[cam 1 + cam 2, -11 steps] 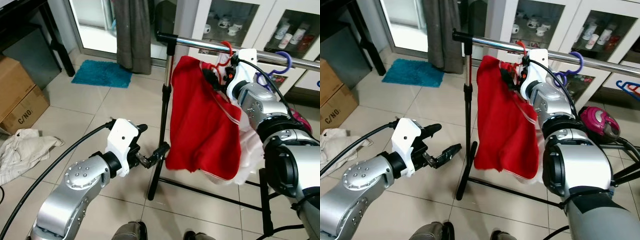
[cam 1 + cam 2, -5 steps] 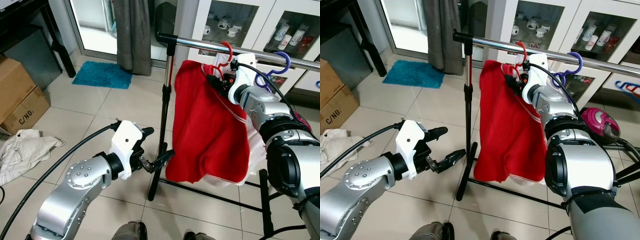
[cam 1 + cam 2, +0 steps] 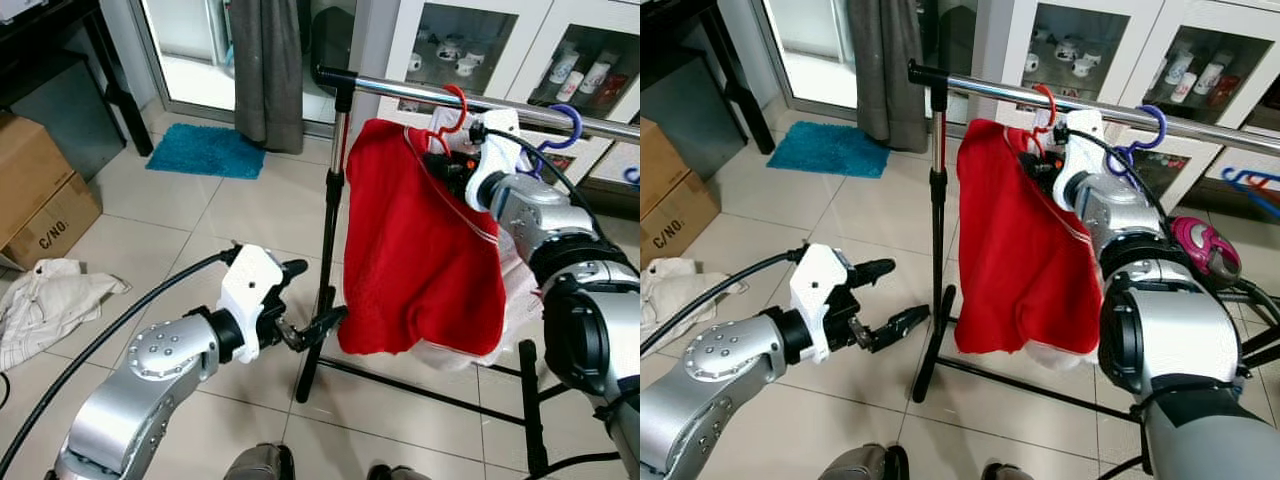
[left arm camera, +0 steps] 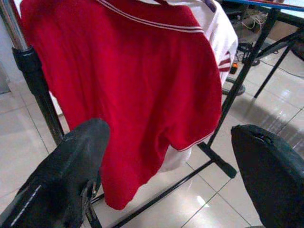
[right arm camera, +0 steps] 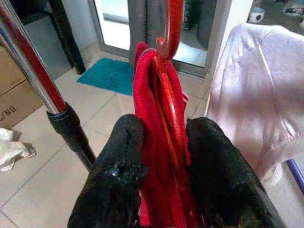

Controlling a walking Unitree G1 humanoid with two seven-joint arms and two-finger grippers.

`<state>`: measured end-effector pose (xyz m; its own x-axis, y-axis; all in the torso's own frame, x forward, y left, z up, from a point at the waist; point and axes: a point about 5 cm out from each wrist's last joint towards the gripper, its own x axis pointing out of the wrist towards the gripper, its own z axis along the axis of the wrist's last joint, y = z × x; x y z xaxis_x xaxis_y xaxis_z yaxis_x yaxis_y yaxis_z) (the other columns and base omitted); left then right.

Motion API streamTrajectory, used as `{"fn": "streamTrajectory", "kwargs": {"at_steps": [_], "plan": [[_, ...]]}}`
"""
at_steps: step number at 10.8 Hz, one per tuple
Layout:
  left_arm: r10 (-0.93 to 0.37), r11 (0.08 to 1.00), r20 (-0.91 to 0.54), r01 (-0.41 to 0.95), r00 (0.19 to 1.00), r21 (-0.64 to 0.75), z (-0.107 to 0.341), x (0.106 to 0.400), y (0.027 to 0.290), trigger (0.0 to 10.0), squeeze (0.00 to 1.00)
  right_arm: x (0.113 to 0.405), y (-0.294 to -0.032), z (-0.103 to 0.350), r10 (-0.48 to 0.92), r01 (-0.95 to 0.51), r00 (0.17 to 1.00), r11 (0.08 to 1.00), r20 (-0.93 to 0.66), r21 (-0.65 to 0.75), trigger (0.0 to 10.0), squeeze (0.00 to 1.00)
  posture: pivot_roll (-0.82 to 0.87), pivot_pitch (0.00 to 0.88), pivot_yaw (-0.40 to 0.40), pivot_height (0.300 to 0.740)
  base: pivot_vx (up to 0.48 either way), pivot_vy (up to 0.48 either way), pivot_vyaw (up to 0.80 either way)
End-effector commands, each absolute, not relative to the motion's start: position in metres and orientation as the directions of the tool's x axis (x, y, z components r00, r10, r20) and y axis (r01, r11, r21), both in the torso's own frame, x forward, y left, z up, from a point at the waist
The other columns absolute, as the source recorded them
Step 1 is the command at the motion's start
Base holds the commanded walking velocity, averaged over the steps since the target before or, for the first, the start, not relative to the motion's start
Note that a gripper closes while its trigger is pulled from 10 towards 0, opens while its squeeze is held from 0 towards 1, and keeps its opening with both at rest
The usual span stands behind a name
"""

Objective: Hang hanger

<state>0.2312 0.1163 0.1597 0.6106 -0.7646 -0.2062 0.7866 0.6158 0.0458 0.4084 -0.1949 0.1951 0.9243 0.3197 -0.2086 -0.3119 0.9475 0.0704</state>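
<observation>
A red hanger (image 5: 167, 90) carries a red garment (image 3: 420, 250), and my right gripper (image 5: 164, 142) is shut on both just below the hook. The red hook (image 3: 455, 100) stands level with the chrome rail (image 3: 395, 88) of the clothes rack; I cannot tell whether it rests on the rail. In the right wrist view the rack's post stands to the left of the hook. My left gripper (image 3: 312, 297) is open, low in front of the rack's post, near the garment's lower hem (image 4: 142, 142) and not touching it.
A purple hanger (image 3: 560, 125) hangs on the rail to the right, with a white garment (image 3: 520, 300) behind the red one. The rack's black post (image 3: 330, 220) and floor bars stand before me. Cardboard boxes (image 3: 35, 190), crumpled cloth (image 3: 45, 295) and a teal mat (image 3: 205, 148) lie left.
My right gripper has carried the hanger and red garment a little to the right along the rail. The left gripper stays open, nearly in place.
</observation>
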Motion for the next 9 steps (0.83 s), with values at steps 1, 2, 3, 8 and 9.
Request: {"fn": "streamTrajectory", "kwargs": {"at_steps": [1,2,3,8,9], "plan": [[-0.780,0.594,-0.213,0.803,0.588,0.042,0.1582,0.2278,0.1146,10.0,0.00,0.4060,-0.2008,0.1904,0.318,-0.310,0.919,0.948,-0.235,0.072,0.0,0.00,0.19,0.047,-0.017,0.740,0.000,0.000,0.00],[-0.782,0.591,-0.215,0.806,0.585,0.043,0.1579,0.2278,0.1143,10.0,0.00,0.4054,-0.2008,0.1891,0.326,-0.318,0.914,0.945,-0.242,0.073,0.0,0.00,0.19,0.045,-0.017,0.740,0.000,0.000,0.00],[-0.784,0.588,-0.215,0.808,0.582,0.044,0.1577,0.2285,0.1140,10.0,0.00,0.4051,-0.2002,0.1885,0.335,-0.327,0.910,0.942,-0.246,0.075,0.0,0.00,0.19,0.042,-0.015,0.740,0.000,0.000,0.00],[-0.788,0.580,-0.218,0.813,0.575,0.048,0.1570,0.2306,0.1118,10.0,0.00,0.4045,-0.1990,0.1857,0.338,-0.327,0.906,0.941,-0.253,0.085,0.0,0.00,0.19,0.043,-0.013,0.740,0.000,0.000,0.00],[-0.786,0.584,-0.215,0.810,0.580,0.050,0.1575,0.2320,0.1112,10.0,0.00,0.4043,-0.1966,0.1825,0.332,-0.320,0.908,0.943,-0.255,0.090,0.0,0.00,0.19,0.042,-0.012,0.740,0.000,0.000,0.00]]}}
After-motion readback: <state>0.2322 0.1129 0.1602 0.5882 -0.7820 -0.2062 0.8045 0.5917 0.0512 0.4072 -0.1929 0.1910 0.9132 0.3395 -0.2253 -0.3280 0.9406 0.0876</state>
